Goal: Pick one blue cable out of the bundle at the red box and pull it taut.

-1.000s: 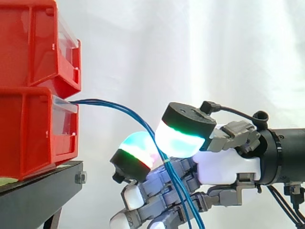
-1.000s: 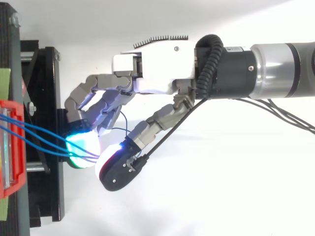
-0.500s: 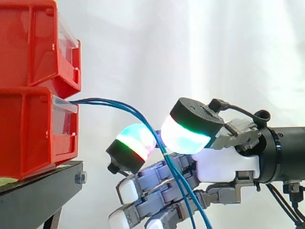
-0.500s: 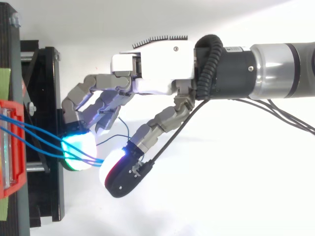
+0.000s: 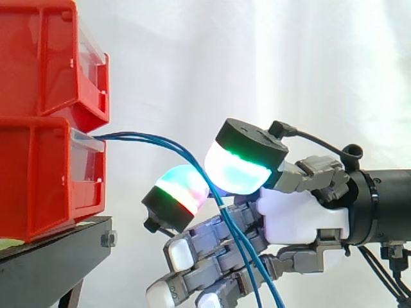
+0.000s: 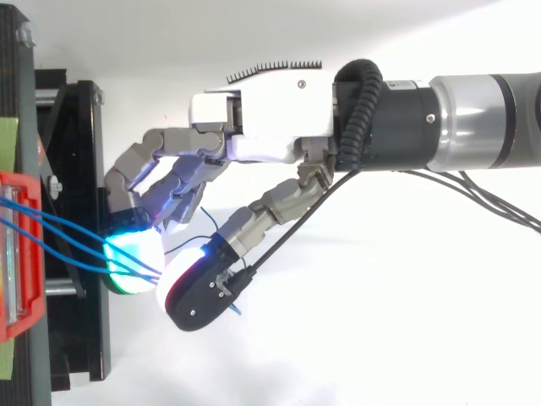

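Several thin blue cables (image 5: 160,142) leave the front of the lower red bin (image 5: 38,179), arch to the right and drop down past the hand (image 5: 295,218). In the top view the cables (image 6: 59,233) run from the red bin (image 6: 17,254) into the hand (image 6: 262,118). The hand sits right of the bin with its fingers curled. Its thumb pad (image 5: 234,170) glows white and green and presses towards a finger pad (image 5: 183,189) glowing cyan and red. The cables pass between these two pads, pinched there. How many strands are caught is hidden by the pads.
A second red bin (image 5: 45,58) is stacked on the lower one. Both rest on a black stand (image 5: 51,256) at the left, close to the hand's fingertips. A white curtain hangs behind, and the arm reaches in from the right.
The thumb pad, which had swung away from the finger pad half a second ago, has closed back against it over the cables. The arm has stayed in place.
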Motion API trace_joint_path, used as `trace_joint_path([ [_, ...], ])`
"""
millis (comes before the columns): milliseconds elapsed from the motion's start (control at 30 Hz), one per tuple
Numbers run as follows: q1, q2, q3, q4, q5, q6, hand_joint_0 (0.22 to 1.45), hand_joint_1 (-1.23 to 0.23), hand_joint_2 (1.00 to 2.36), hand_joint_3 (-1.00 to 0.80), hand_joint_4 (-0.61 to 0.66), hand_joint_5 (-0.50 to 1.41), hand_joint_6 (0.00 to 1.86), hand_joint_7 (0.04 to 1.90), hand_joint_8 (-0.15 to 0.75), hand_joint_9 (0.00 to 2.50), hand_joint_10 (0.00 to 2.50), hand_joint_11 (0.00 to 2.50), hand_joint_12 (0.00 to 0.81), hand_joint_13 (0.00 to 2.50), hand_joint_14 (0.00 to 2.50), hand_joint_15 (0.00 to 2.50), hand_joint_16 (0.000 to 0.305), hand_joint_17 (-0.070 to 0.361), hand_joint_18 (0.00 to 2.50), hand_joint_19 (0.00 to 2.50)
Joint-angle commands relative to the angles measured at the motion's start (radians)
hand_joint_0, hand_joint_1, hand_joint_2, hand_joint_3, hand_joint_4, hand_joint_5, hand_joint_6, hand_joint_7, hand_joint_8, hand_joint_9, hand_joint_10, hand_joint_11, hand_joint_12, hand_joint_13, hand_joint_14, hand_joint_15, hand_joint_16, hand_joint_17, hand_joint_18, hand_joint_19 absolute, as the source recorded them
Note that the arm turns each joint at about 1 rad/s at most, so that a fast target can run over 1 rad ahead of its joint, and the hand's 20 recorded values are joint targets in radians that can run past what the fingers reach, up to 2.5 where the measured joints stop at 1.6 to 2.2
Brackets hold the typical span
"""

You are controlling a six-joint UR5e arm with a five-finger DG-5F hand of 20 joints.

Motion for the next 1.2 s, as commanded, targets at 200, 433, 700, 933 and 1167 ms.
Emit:
trace_joint_path([
  [200,-0.002,0.001,0.000,-0.053,-0.014,-0.002,0.59,-0.76,1.00,-0.50,-0.05,-0.20,0.79,1.01,0.291,0.78,0.01,0.66,0.393,0.64,0.01,0.27,0.052,0.117,0.71,0.44],
  [433,-0.002,0.001,0.000,-0.058,-0.032,-0.006,0.55,-0.75,1.00,-0.50,0.00,-0.20,0.79,0.99,0.304,0.79,0.02,0.67,0.402,0.66,0.01,0.28,0.053,0.120,0.72,0.44],
  [700,-0.001,0.001,-0.001,-0.058,-0.032,-0.038,0.54,-0.74,1.00,-0.50,0.10,-0.19,0.79,1.01,0.333,0.81,0.01,0.68,0.413,0.67,0.01,0.28,0.055,0.124,0.74,0.44],
  [933,0.001,0.001,-0.003,-0.056,-0.032,-0.043,0.55,-0.74,1.00,-0.50,0.11,-0.18,0.78,1.02,0.337,0.82,0.02,0.68,0.410,0.68,0.01,0.28,0.055,0.123,0.75,0.44],
  [1167,0.001,-0.001,-0.001,-0.056,-0.032,-0.043,0.62,-0.76,1.01,-0.39,0.10,-0.18,0.81,1.04,0.335,0.83,0.01,0.68,0.401,0.69,0.01,0.29,0.053,0.120,0.76,0.44],
])
